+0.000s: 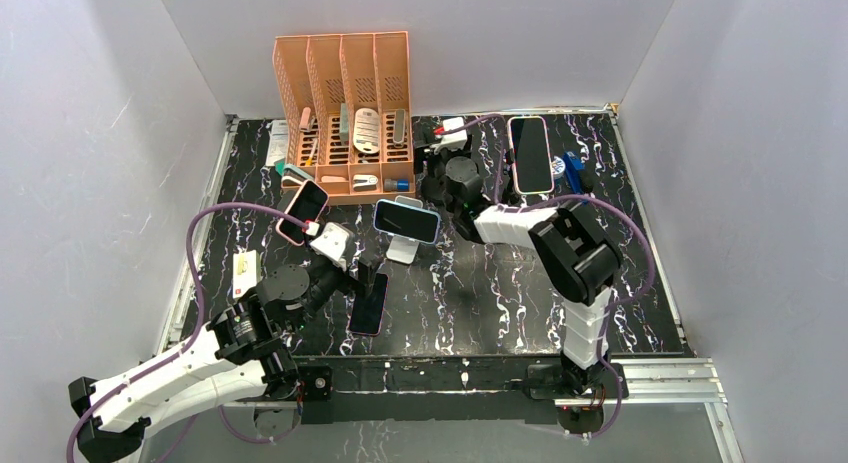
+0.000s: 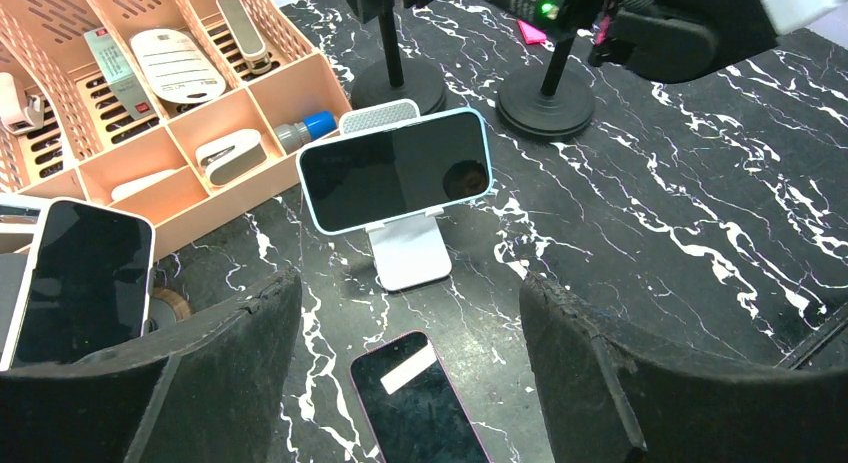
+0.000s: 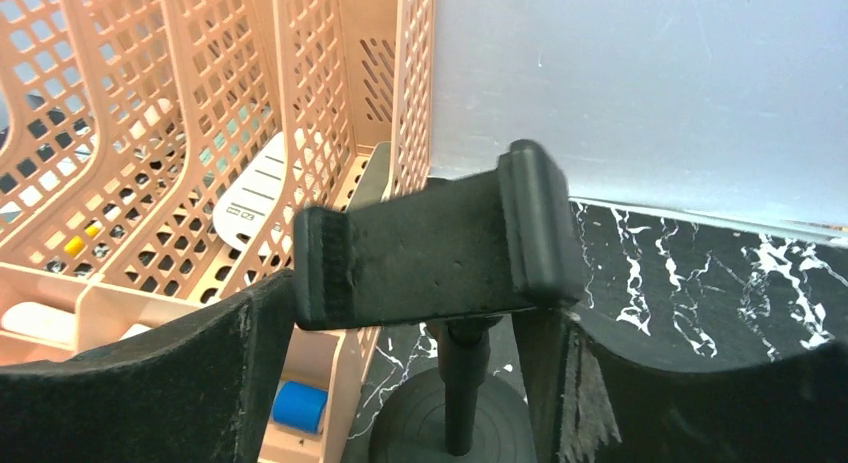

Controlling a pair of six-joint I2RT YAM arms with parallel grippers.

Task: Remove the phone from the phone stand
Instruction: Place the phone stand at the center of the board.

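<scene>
A phone in a light-blue case (image 1: 407, 220) rests sideways on a small white stand (image 1: 403, 249) at the table's middle. In the left wrist view the phone (image 2: 395, 170) leans on the stand (image 2: 408, 253) straight ahead of my left gripper (image 2: 410, 383). My left gripper (image 1: 358, 271) is open and empty, a little short of the stand, hovering over a dark phone lying flat (image 2: 420, 403). My right gripper (image 3: 405, 313) is open at the back, its fingers either side of an empty black clamp stand (image 3: 440, 238).
An orange organizer (image 1: 345, 113) with small items stands at the back left. A pink-cased phone (image 1: 303, 211) lies left of the stand. Another phone (image 1: 530, 153) sits on a black stand at the back right. Round black stand bases (image 2: 545, 103) stand behind the white stand.
</scene>
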